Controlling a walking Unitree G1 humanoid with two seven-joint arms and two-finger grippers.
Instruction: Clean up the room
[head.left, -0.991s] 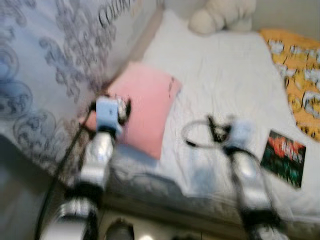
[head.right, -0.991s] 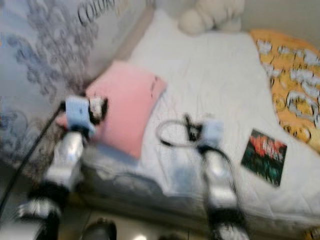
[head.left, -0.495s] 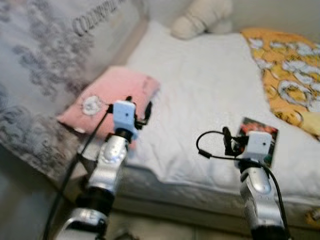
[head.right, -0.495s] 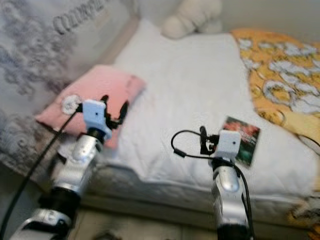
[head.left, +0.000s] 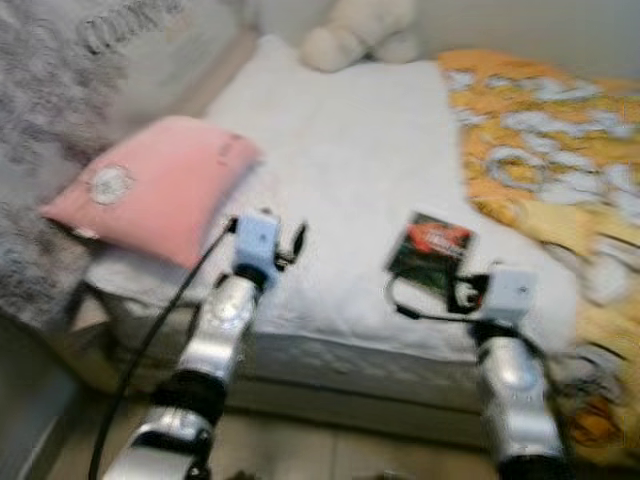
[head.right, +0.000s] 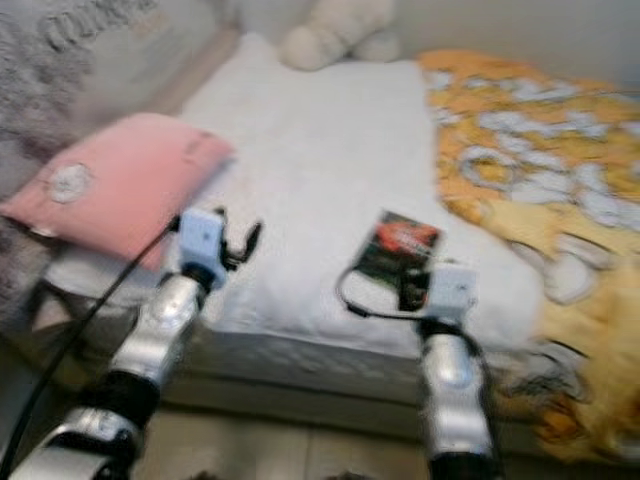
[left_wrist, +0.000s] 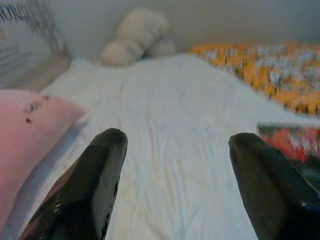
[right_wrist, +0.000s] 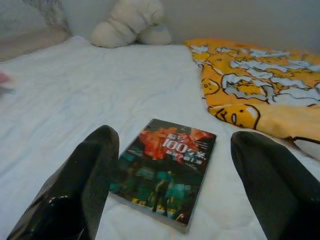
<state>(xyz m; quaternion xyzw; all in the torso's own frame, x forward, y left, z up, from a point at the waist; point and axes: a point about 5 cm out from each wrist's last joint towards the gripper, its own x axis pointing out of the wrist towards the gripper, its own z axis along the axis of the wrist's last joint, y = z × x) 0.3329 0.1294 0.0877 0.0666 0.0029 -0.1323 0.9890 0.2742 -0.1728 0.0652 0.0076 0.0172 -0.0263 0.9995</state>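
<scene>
Scene: You are looking down at a bed (head.left: 330, 150) with a white quilted cover; the head views are blurred, so small details are uncertain.
Book: A book (right_wrist: 165, 170) with a dark cover in red and green lies flat on the white cover, toward the bed's right side and near its front edge. It rests close to the edge of the yellow blanket, apparently not touching it.
Pillow: A pink pillow (head.left: 150, 190) lies on the bed's left side, beside the patterned grey fabric (head.left: 40, 120) that hangs along that side.
Blanket: A yellow blanket (head.left: 540, 160) with white cartoon figures covers the bed's right side and spills over the front edge.
Soft toy: A cream plush toy (head.left: 360, 30) sits at the far end of the bed, against the wall.
Left gripper: Your left gripper (left_wrist: 172, 150) hovers over the white cover near the bed's front edge, between the pillow and the book. Its two black fingers (left_wrist: 100, 170) are spread wide with nothing between them.
Right gripper: Your right gripper (right_wrist: 172, 150) is held just in front of the book, pointing at it. Its fingers (right_wrist: 90, 175) stand wide apart, one on each side of the book as the wrist camera sees it, and do not touch it.
Floor: A strip of pale floor (head.left: 330, 450) shows below the bed frame.
</scene>
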